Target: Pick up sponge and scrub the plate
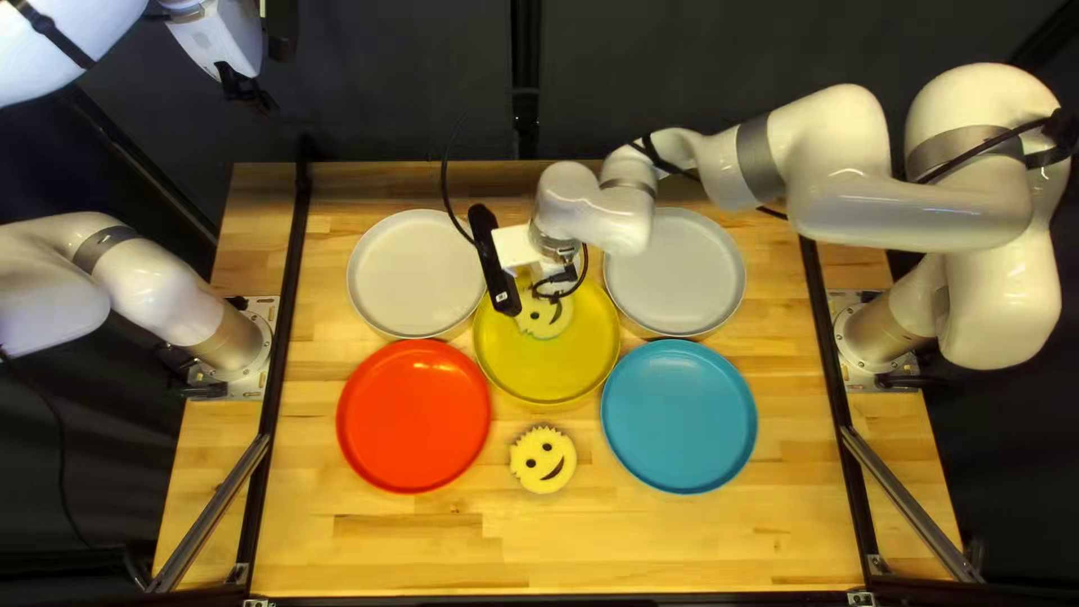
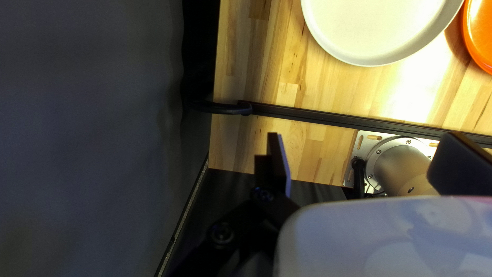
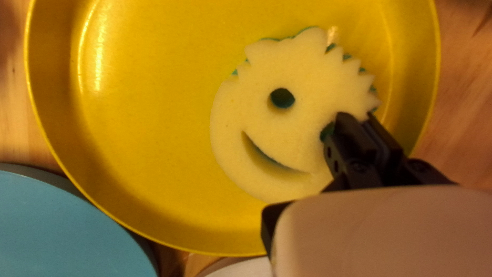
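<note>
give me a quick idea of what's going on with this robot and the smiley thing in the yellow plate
My right end effector is down at the edge of the smiley sponge in the yellow plate, seemingly for scrubbing; it grips the sponge. Another smiley sponge lies on the table. My left end effector is open, holding nothing.

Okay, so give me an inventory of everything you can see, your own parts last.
Yellow plate: one, centre.
Pale plates: two, grey-white, left and right of it, farther back.
Red plate: one, near left.
Blue plate: one, near right.
Sponges: two, yellow, in the yellow plate and nearer on the table.
Table: one, wooden.
Curtain: dark, behind.
Arms: two, white, left and right.
Hands: two, black, left and right.
</note>
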Robot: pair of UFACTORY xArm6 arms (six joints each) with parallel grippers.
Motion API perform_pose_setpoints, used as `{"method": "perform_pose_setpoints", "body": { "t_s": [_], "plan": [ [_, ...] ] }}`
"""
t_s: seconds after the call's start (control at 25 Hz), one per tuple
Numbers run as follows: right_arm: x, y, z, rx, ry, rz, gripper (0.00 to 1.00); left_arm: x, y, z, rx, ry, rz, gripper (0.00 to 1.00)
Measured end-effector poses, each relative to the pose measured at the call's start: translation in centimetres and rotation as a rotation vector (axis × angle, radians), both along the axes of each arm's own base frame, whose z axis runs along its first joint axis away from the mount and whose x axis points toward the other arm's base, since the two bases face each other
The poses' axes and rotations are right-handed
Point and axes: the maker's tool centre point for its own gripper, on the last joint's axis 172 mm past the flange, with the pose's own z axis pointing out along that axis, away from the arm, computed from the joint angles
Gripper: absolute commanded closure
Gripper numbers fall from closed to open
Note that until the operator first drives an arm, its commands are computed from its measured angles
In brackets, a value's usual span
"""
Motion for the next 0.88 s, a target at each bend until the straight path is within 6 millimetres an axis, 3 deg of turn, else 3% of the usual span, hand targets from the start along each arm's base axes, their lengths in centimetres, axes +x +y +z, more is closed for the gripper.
{"method": "perform_pose_setpoints", "body": {
  "t_s": [0.2, 0.32, 0.88],
  "plan": [
    [-0.4, -1.6, 1.5, 0.009, -0.004, -0.033, 1.00, 0.0, 0.0, 0.0, 0.000, 0.000, 0.000, 0.00],
    [-0.7, -3.5, 2.2, 0.012, -0.003, -0.063, 1.00, 0.0, 0.0, 0.0, 0.000, 0.000, 0.000, 0.00],
    [-1.9, -15.7, 1.3, -0.009, 0.058, -0.308, 1.00, 0.0, 0.0, 0.0, 0.000, 0.000, 0.000, 0.00]
  ]
}}
